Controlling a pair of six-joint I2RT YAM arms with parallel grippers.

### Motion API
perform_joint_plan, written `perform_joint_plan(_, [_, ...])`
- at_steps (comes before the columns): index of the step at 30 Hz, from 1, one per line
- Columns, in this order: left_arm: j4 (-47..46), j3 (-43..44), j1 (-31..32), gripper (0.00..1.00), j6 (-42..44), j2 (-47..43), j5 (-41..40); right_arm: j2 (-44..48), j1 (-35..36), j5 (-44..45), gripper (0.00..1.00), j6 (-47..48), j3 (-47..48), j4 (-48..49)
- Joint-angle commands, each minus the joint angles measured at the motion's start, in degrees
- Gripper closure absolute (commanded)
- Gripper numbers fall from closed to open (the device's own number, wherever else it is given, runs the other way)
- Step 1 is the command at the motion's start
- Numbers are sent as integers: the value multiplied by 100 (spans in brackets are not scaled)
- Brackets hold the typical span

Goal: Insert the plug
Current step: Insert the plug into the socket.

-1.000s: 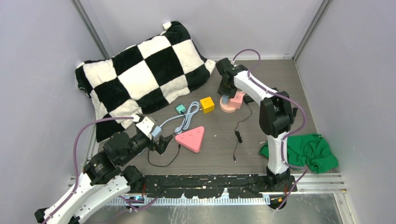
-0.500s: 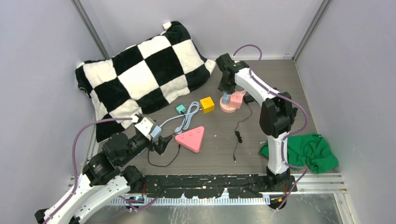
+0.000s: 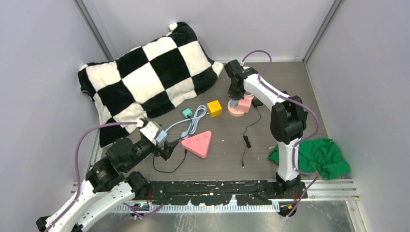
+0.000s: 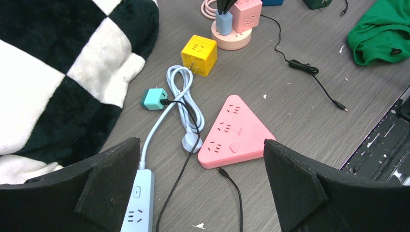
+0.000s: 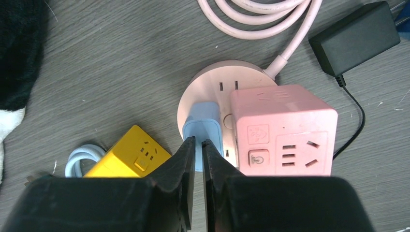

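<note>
Two grippers, one busy. Far left: pillow (image 3: 145,72), irrelevant. Near-left, the left gripper (image 4: 203,164) hangs just left of the triangle strip (image 3: 198,143), jaws wide, empty. At the far round socket (image 5: 217,79) sits the right gripper (image 5: 198,145). A second ago its jaws were spread around the blue plug (image 5: 205,128); now they're pinched together, holding nothing, tips at the plug's top. Plug stands upright in the socket, tight against the pink cube (image 5: 283,125) on its right. Reads as release-then-push: plug is in, probably being pressed home. Can't tell if it's fully seated.
</note>
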State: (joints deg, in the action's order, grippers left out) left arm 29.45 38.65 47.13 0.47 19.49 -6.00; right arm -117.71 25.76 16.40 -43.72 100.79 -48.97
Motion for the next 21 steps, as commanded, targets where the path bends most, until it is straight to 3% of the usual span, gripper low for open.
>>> perform_joint_plan(1, [-211,4,-11,0,-20,11,-33,-164,15,-64,85,-158,-494,58])
perform_joint_plan(12, [-188,28,-11,0,-21,51,-42,162,133,-67,88,-148,-774,151])
perform_joint_plan(21, [-193,20,-11,0,-18,68,-51,-33,286,-266,91,-669,-2430,1171])
